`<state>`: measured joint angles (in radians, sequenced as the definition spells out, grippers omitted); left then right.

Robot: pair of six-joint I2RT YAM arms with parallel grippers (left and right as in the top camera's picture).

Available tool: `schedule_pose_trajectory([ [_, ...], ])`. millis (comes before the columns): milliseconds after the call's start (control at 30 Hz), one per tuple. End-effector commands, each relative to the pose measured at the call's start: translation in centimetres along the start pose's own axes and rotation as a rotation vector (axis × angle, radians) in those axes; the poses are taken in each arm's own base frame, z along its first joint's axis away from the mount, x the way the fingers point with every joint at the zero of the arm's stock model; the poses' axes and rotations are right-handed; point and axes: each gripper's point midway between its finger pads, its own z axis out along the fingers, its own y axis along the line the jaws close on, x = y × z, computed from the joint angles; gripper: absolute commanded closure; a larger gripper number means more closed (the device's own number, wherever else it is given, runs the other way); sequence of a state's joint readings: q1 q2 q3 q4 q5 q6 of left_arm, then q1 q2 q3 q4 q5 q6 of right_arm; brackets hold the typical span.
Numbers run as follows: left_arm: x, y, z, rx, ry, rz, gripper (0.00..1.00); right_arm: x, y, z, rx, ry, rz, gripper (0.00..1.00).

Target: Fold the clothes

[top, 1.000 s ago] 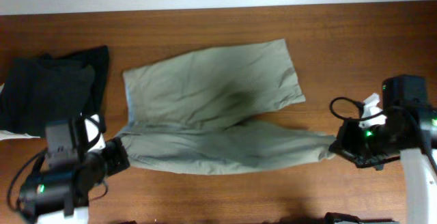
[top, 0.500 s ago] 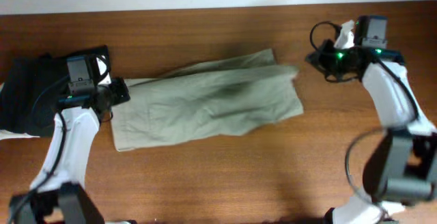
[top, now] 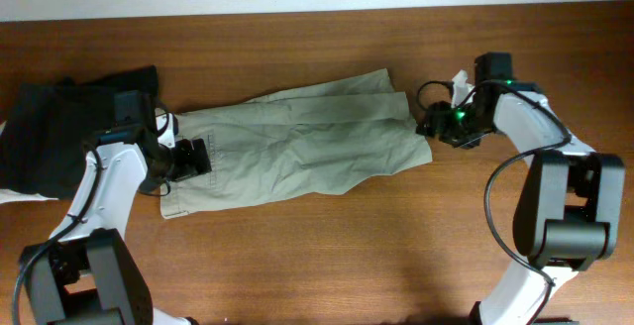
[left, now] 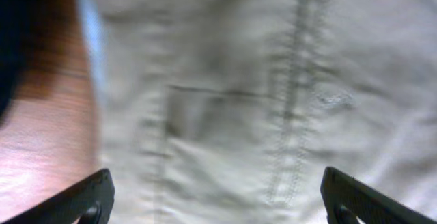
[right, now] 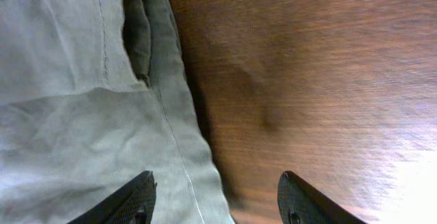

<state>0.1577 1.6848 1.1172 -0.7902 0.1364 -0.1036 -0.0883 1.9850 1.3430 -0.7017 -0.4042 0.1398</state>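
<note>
The khaki shorts [top: 297, 152] lie folded in half lengthwise across the middle of the wooden table [top: 327, 266], one leg on top of the other. My left gripper [top: 193, 157] hovers open over the waistband end. In the left wrist view the shorts [left: 273, 80] and their stitched seams fill the frame under the wide-apart left gripper [left: 218, 200]. My right gripper [top: 433, 127] is open at the leg hems. In the right wrist view the right gripper [right: 218, 197] straddles the shorts' hem edge [right: 75, 128], one finger over cloth and one over bare wood. Neither holds anything.
A folded black garment [top: 69, 132] lies at the far left, right beside the left arm, and shows as a dark patch [left: 13, 33] in the left wrist view. A white scrap [top: 15, 196] pokes out under it. A pale wall runs behind the table's far edge.
The near leg was carried up and laid over the far leg, so the shorts are now folded in half. Both grippers went from shut to open and let go of the cloth.
</note>
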Motion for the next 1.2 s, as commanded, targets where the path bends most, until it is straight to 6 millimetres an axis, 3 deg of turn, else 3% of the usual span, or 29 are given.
schedule_pose_trajectory([
  [0,-0.4,-3.0,-1.9,0.169,-0.038,0.086,0.07,1.1,2.0,2.3,-0.048,0.023,-0.07,0.38],
  [67,-0.9,-3.2,-2.7,0.171,-0.067,0.092,0.07,1.3,3.3,2.9,-0.047,0.027,-0.108,0.38],
  [167,-1.4,-3.4,-3.9,0.173,-0.107,0.105,0.07,2.2,2.7,4.4,0.037,0.055,-0.134,0.39],
  [200,-1.5,-3.5,-4.6,0.174,-0.127,0.109,0.07,2.8,2.2,5.2,0.045,0.084,-0.124,0.71],
  [233,-1.7,-3.6,-5.1,0.175,-0.142,0.113,0.07,3.0,2.1,5.2,0.044,0.094,-0.114,0.88],
  [267,-1.8,-3.7,-5.7,0.176,-0.159,0.117,0.07,3.4,1.8,5.0,0.049,0.109,-0.095,0.96],
  [333,-1.9,-3.8,-6.7,0.177,-0.191,0.133,0.07,5.1,0.0,3.1,0.106,0.178,-0.015,0.96],
  [400,-2.1,-4.0,-7.9,0.177,-0.23,0.147,0.07,7.8,-3.9,0.0,0.3,0.262,0.171,0.96],
  [467,-2.2,-4.1,-8.5,0.178,-0.249,0.155,0.07,10.6,-5.0,-2.4,0.37,0.359,0.277,0.94],
  [500,-2.2,-4.1,-8.6,0.177,-0.252,0.163,0.07,11.7,-5.0,-3.6,0.384,0.402,0.294,0.76],
  [567,-2.1,-4.1,-8.5,0.177,-0.247,0.165,0.07,11.2,-5.2,-4.8,0.397,0.362,0.275,0.54],
  [633,-2.1,-4.1,-8.5,0.177,-0.247,0.165,0.07,8.9,-5.2,-5.5,0.368,0.25,0.255,0.44],
  [700,-2.1,-4.1,-8.5,0.177,-0.247,0.165,0.07,7.8,-4.6,-5.4,0.317,0.211,0.2,0.41],
  [767,-2.1,-4.1,-8.5,0.176,-0.247,0.165,0.07,7.5,-2.4,-4.6,0.182,0.219,0.133,0.41],
  [833,-2.1,-4.1,-8.5,0.176,-0.247,0.165,0.07,7.3,-1.9,-4.3,0.179,0.211,0.114,0.41],
  [900,-2.1,-4.0,-8.6,0.172,-0.25,0.172,0.07,7.4,-1.7,-3.6,0.183,0.201,0.113,0.57],
  [933,-2.1,-4.0,-8.5,0.172,-0.25,0.172,0.07,7.7,-1.9,-3.2,0.191,0.201,0.142,0.58],
  [967,-2.1,-4.0,-8.5,0.172,-0.249,0.172,0.07,8.5,-2.3,-2.7,0.203,0.216,0.178,0.57],
  [1000,-2.1,-4.0,-8.5,0.172,-0.249,0.172,0.07,9.5,-3.3,-2.4,0.247,0.228,0.223,0.41],
  [1100,-2.1,-4.0,-8.5,0.172,-0.248,0.172,0.07,10.3,-4.8,-1.7,0.309,0.22,0.238,0.38],
  [1133,-2.1,-4.0,-8.5,0.172,-0.249,0.172,0.07,9.8,-4.8,-1.6,0.306,0.199,0.232,0.42],
  [1167,-2.2,-4.0,-8.6,0.172,-0.251,0.173,0.07,9.3,-4.8,-1.5,0.302,0.18,0.227,0.58],
])
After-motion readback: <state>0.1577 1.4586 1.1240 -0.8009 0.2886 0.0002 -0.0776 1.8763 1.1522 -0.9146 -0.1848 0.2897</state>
